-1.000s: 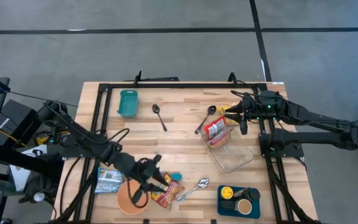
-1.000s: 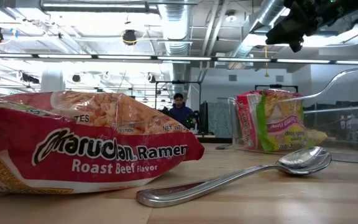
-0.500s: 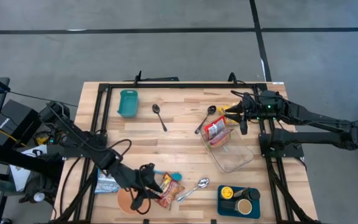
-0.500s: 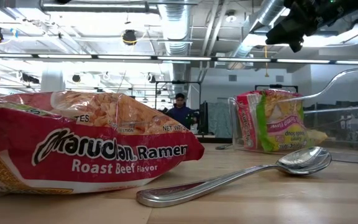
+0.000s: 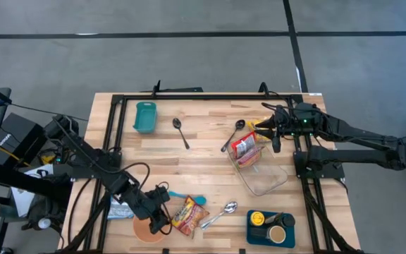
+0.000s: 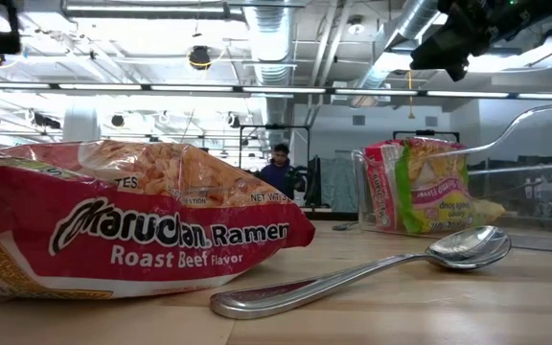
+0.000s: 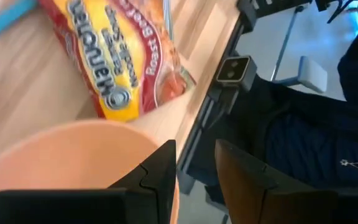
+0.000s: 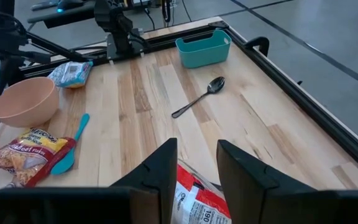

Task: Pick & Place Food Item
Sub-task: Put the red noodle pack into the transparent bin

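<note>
- Your left end effector (image 5: 162,220) reaches low over the tabletop's (image 5: 203,152) near edge, above the peach bowl (image 7: 67,155), fingers slightly parted and empty; the ramen packet (image 5: 184,215) lies just beside it.
- Your right end effector (image 5: 265,127) hovers extended over the clear container (image 5: 263,175) at the far right, narrowly parted, holding nothing.

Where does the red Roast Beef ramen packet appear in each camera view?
High view: ramen packet at the near edge, beside the peach bowl.
Low view: fills the left foreground.
Left wrist view: upper left.
Right wrist view: lower left.
Shared landmark: the peach bowl.
</note>
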`<action>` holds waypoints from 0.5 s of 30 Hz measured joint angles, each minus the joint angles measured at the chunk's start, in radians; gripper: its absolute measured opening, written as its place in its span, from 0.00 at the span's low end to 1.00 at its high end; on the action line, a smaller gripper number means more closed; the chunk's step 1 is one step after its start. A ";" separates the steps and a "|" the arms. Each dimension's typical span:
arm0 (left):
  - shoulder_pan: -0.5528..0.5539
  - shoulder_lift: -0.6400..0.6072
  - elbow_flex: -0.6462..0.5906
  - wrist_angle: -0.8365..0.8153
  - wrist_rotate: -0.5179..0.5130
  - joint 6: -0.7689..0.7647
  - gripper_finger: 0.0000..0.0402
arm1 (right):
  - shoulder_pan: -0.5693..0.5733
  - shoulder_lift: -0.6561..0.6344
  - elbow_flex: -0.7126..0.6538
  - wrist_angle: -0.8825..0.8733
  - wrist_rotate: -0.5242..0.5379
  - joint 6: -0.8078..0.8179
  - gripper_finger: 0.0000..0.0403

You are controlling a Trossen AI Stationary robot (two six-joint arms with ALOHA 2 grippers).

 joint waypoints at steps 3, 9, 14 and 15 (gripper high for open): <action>-0.019 0.000 0.000 -0.018 -0.002 -0.042 0.27 | 0.000 0.000 0.000 -0.009 0.000 0.000 0.27; -0.048 0.003 0.000 -0.123 -0.039 -0.099 0.23 | 0.000 0.000 0.000 -0.028 0.000 -0.003 0.27; -0.049 0.003 0.000 -0.218 -0.040 -0.148 0.12 | 0.000 0.000 0.000 -0.030 0.000 -0.003 0.27; -0.049 0.005 -0.001 -0.226 -0.042 -0.148 0.10 | 0.000 0.000 0.000 -0.030 0.000 -0.003 0.27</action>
